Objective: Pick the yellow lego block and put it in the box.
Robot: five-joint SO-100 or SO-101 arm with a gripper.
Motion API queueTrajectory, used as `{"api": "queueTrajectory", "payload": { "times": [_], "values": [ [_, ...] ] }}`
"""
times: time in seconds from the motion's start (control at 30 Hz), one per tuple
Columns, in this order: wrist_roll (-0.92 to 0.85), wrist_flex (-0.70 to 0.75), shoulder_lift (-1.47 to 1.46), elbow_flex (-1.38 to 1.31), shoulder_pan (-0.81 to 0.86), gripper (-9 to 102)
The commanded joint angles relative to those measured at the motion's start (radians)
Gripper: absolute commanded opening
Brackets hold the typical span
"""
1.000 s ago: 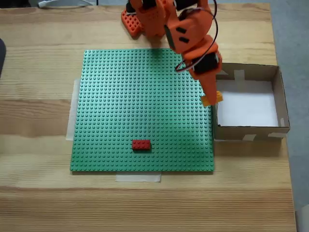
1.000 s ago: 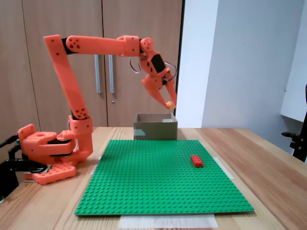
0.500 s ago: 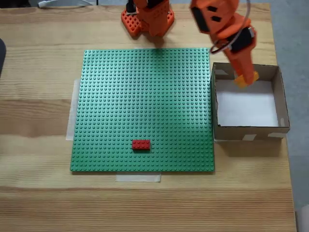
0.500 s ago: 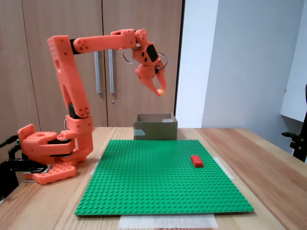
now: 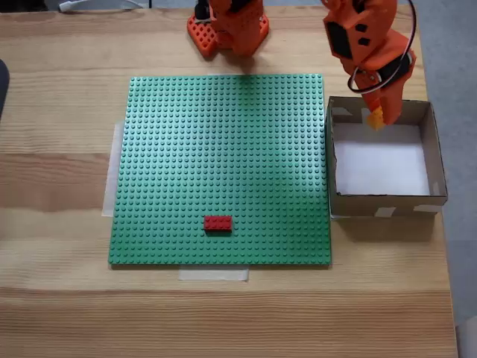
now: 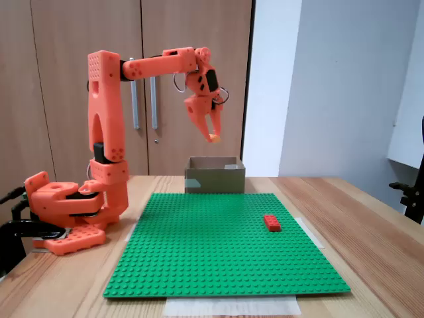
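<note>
Between the tips of the gripper (image 5: 378,117) sits the yellow lego block (image 5: 376,118), pinched there with the two fingers closed narrowly on its sides. In a fixed view from the side the gripper (image 6: 212,136) points downward and the block (image 6: 213,138) shows at its very end, held well above the box (image 6: 214,174). From above, the pincer hangs over the far wall of the box (image 5: 386,199). Far from the pincer, on the green baseplate (image 5: 216,149), lies a red brick (image 5: 218,222).
</note>
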Motion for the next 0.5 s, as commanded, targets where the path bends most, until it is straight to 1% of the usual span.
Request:
{"api": "queueTrajectory", "payload": {
  "times": [0.0,0.23,0.47],
  "values": [
    [-0.026,0.012,-0.015,-0.043,-0.021,-1],
    [-0.052,-0.012,-0.083,-0.012,-0.048,-1],
    [-0.051,-0.071,-0.094,0.040,-0.021,-1]
  ]
}}
